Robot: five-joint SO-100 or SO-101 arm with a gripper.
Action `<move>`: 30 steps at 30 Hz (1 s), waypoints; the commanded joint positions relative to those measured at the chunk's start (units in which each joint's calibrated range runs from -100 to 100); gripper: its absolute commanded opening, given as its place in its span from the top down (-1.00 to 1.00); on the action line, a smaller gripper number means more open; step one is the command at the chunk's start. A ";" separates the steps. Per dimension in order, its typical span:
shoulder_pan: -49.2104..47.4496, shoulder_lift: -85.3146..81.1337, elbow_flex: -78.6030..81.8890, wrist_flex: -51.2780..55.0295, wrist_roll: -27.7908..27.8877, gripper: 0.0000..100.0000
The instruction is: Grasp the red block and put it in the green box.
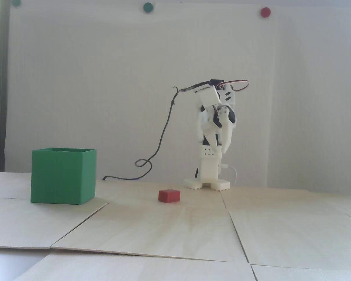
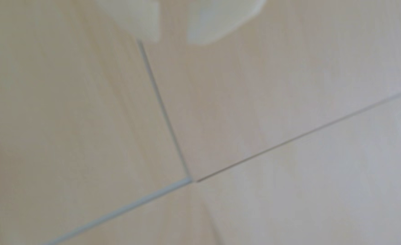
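Note:
In the fixed view the red block (image 1: 169, 195) lies on the pale wooden table, in front of and slightly left of the arm's base. The green box (image 1: 63, 178) stands with its top open at the left of the table, well apart from the block. The white arm is folded over its base. Its gripper (image 1: 220, 151) points down, high above the table and to the right of the block. In the wrist view the gripper (image 2: 173, 41) shows two blurred white fingertips with a narrow gap and only bare table between them. Block and box are out of the wrist view.
A dark cable (image 1: 161, 140) hangs from the arm and loops onto the table behind the block. The table is made of wooden panels with seams (image 2: 164, 110). Round green and red dots (image 1: 265, 12) are fixed on the white wall behind.

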 commanded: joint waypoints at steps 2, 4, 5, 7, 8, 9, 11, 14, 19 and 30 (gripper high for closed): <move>8.17 27.89 -22.15 -2.14 -2.47 0.96; 10.42 35.94 -27.83 -1.97 -2.47 0.96; 11.39 39.81 -30.67 -1.63 -2.47 0.96; 12.83 44.94 -34.84 -1.38 -2.53 0.96; 14.36 48.49 -37.94 -1.38 -2.99 0.96; 15.17 50.31 -39.81 -1.38 -3.62 0.96; 17.74 55.44 -45.66 -1.46 -5.49 0.96; 19.83 62.31 -53.12 0.14 -6.27 0.96; 21.76 71.15 -64.21 6.88 -6.33 0.95; 20.87 74.71 -86.75 32.10 -0.55 0.95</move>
